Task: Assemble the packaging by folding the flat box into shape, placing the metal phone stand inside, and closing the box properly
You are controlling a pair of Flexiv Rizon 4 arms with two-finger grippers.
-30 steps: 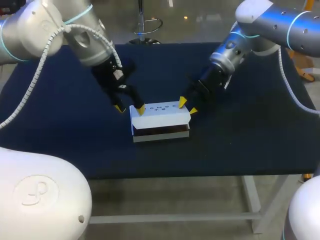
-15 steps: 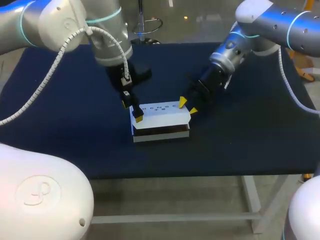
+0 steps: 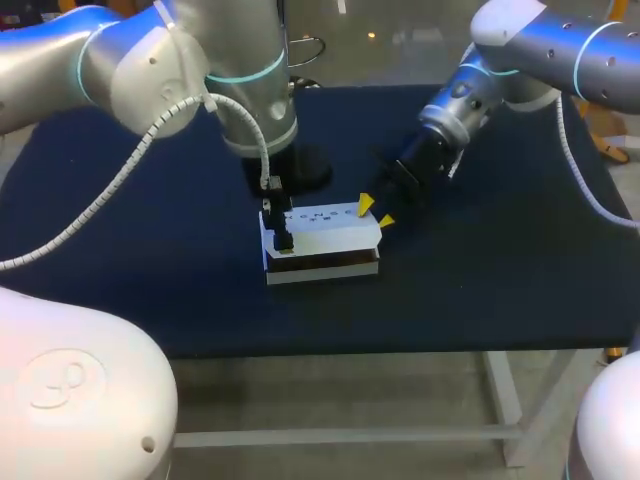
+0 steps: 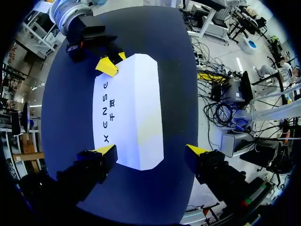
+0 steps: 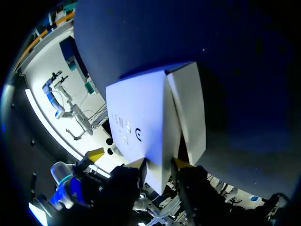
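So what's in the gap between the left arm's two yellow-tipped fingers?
One end of the white box, shown in the left wrist view; the fingers stand open, wider than it.

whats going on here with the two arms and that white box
Two robot arms are working on a white box in the middle of the dark blue table. The right tool appears to pinch a panel at the box's right end. The left tool hangs open over the left end, its fingers straddling it. A dark gap shows along the front, so the box doesn't look fully closed. No phone stand is visible.
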